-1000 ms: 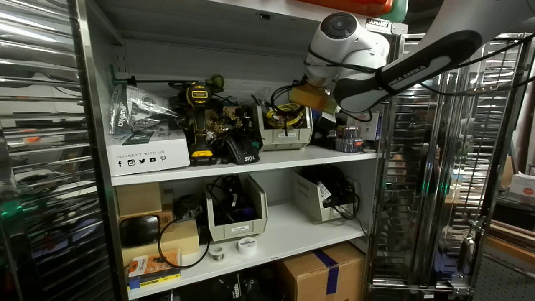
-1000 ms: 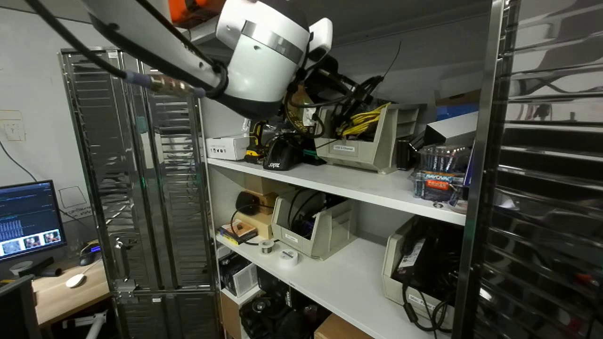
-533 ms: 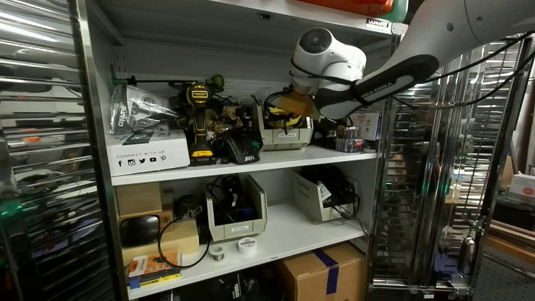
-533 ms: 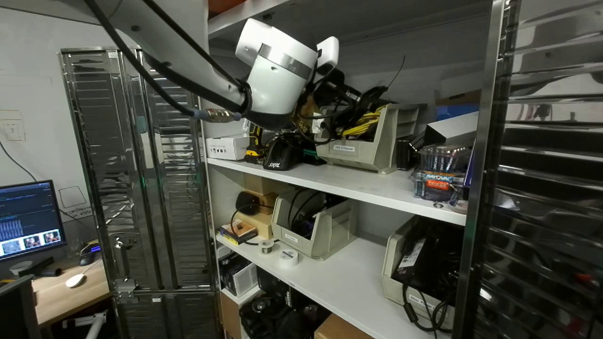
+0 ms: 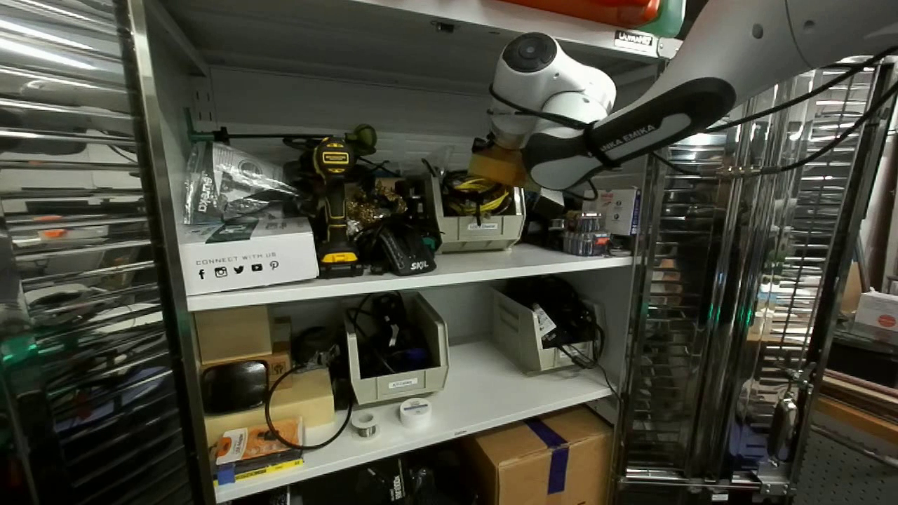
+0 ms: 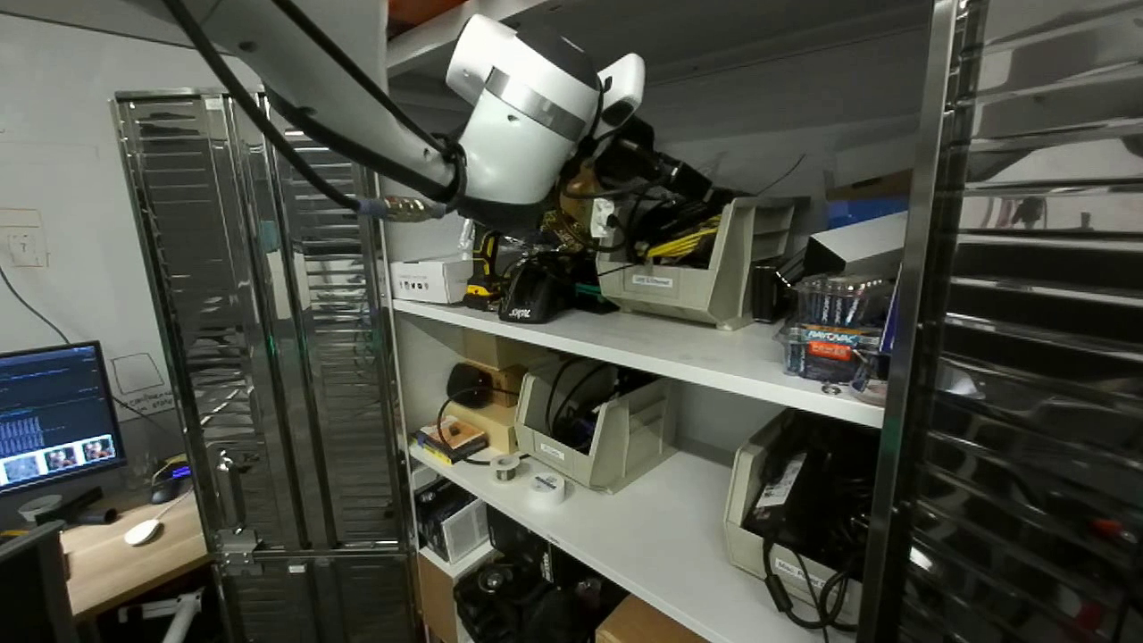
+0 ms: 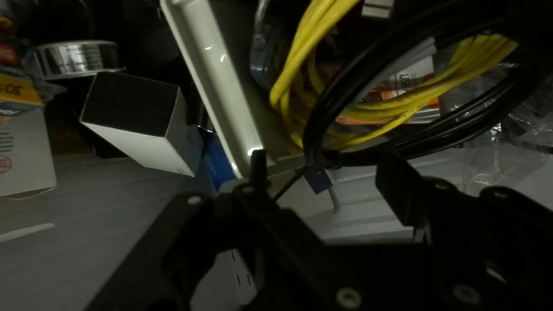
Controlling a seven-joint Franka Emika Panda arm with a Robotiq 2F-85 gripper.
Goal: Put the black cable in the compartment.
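The black two-fingered hand is spread. In the white upper bay, the coiled black cable lies over yellow cords in the beige plastic bin, behind the front edge of the white counter. Likely the release step: ease away slowly, catching no loop.

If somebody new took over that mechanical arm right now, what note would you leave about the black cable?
Gripper: jaws open, apparently holding nothing.
Looped black cable bundle: seems to rest on the coiled yellow cable in the light-grey plastic bin; in the wrist view, part crosses the rim.
Done: bundle is inside the tall white-walled shelf bay.
Left: likely check it sits securely, then back out.
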